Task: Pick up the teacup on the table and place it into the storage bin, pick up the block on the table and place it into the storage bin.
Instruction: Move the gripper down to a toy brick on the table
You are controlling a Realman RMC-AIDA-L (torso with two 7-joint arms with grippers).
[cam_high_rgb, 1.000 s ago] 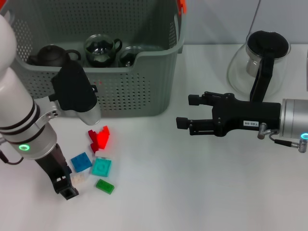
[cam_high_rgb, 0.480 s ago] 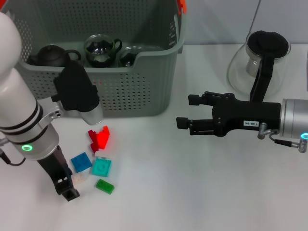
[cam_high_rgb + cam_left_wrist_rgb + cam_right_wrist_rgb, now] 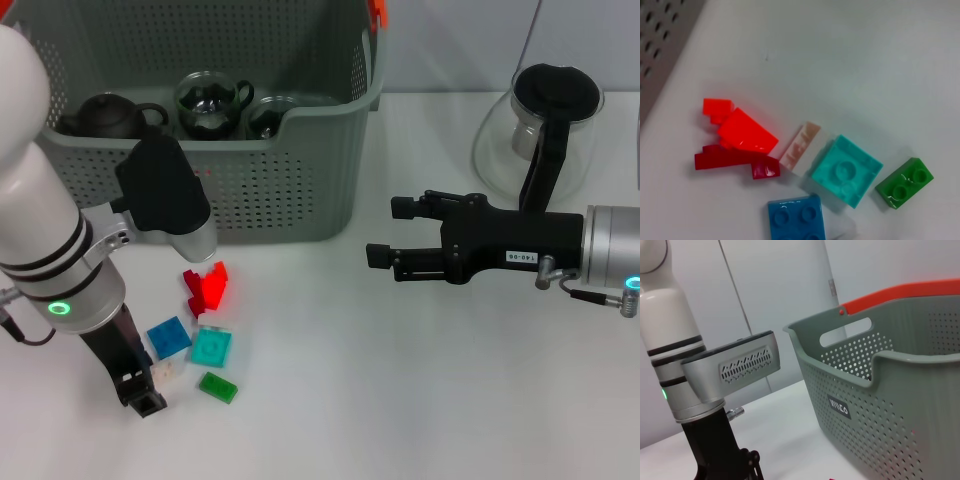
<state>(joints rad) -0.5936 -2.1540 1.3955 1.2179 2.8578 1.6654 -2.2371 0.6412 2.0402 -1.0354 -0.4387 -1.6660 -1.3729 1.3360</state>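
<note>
1. Since one second ago, the left arm has shifted slightly toward the robot's right, and its wrist housing now sits a little farther along the front wall of the storage bin [image 3: 300,190]; the right arm has not moved.
2. Left gripper [image 3: 140,393]: low on the table [image 3: 400,400], at a pale clear block [image 3: 168,370]. Whether its fingers are apart or together cannot be told.
3. Right gripper [image 3: 385,235]: hovers well apart from the bricks, fingers spread with nothing between them.
4. Blocks lie in front of the bin: red pieces [image 3: 737,137], a blue block [image 3: 796,218], a teal block [image 3: 847,170] and a green block [image 3: 904,182].
5. Two glass teacups [image 3: 212,105] and a dark teapot [image 3: 105,116] sit inside the bin.
6. A glass carafe [image 3: 545,130] stands behind the right arm.
</note>
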